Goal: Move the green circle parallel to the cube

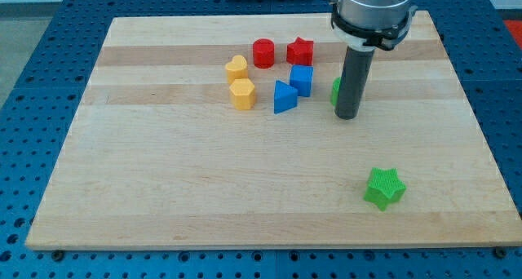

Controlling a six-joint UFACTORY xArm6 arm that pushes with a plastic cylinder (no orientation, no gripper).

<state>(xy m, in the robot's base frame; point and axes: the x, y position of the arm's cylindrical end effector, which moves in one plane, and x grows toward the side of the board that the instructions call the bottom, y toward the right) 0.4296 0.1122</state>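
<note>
The green circle is mostly hidden behind my rod; only a green sliver shows at the rod's left side, right of the blue cube. My tip rests on the board just in front of the green circle, touching or nearly touching it. The blue cube stands about 50 px to the view's left of the tip, with a blue triangle block beside it.
A red cylinder and a red star sit above the cube. A yellow heart and a yellow hexagon lie to the left. A green star lies toward the bottom right. The wooden board ends in blue pegboard.
</note>
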